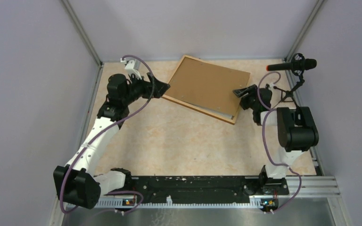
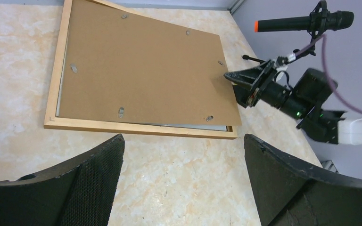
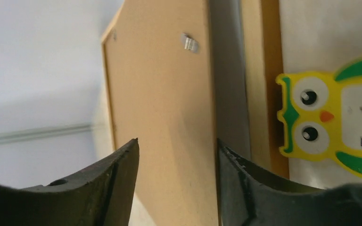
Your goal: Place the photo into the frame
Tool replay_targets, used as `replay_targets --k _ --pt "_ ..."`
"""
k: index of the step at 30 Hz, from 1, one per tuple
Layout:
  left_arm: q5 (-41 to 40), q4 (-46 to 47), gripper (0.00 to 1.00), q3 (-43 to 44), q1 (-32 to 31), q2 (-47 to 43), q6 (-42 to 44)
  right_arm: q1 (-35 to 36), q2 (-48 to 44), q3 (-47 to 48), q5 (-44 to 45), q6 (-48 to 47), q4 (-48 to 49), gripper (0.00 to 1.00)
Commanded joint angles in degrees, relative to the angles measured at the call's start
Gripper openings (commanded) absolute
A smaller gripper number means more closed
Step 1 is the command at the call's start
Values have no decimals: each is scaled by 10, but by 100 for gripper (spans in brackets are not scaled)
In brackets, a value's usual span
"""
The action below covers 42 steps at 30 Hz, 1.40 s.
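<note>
The light wood frame [image 1: 202, 111] lies face down at the back of the table. The brown backing board [image 1: 207, 84] rests on it, slightly askew, with small metal clips along its edges. The photo's print is hidden. Only a thin pale strip [image 2: 188, 125] shows under the board's near edge, and I cannot tell what it is. My left gripper [image 1: 162, 89] is open and empty by the frame's left corner, over bare table [image 2: 184, 139]. My right gripper [image 1: 242, 92] is open at the board's right edge [image 3: 176, 141]. It also shows in the left wrist view [image 2: 233, 84].
A black microphone with an orange band [image 1: 292, 65] stands on a small tripod at the back right, close behind my right arm. A yellow and green owl sticker [image 3: 330, 117] lies beside the frame [image 3: 259, 70]. Grey walls close the sides and back. A black rail [image 1: 193, 184] runs along the near edge.
</note>
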Motion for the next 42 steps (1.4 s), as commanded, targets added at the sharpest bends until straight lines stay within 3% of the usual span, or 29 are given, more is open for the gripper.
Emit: replay_targets --k 1,3,7,11,16,21,28,42 --pt "8 27 99 -3 4 1 -5 23 -90 147 68 -263 -412 65" --pt "14 28 99 -2 6 5 -9 34 -94 191 96 -345 -512 76" --pt "18 28 99 -3 8 8 -11 48 -88 226 114 -419 -606 80" --pt "11 27 99 -4 9 8 -8 84 -104 248 208 -466 -669 84" --pt "15 31 99 -6 8 9 -12 136 -76 306 277 -530 -733 85" --pt "12 29 99 -6 9 7 -10 201 -17 357 302 -556 -771 78" --pt "15 30 99 -6 8 7 -11 262 54 430 266 -586 -790 78" --pt "16 31 99 -7 8 5 -11 273 145 514 28 -568 -732 72"
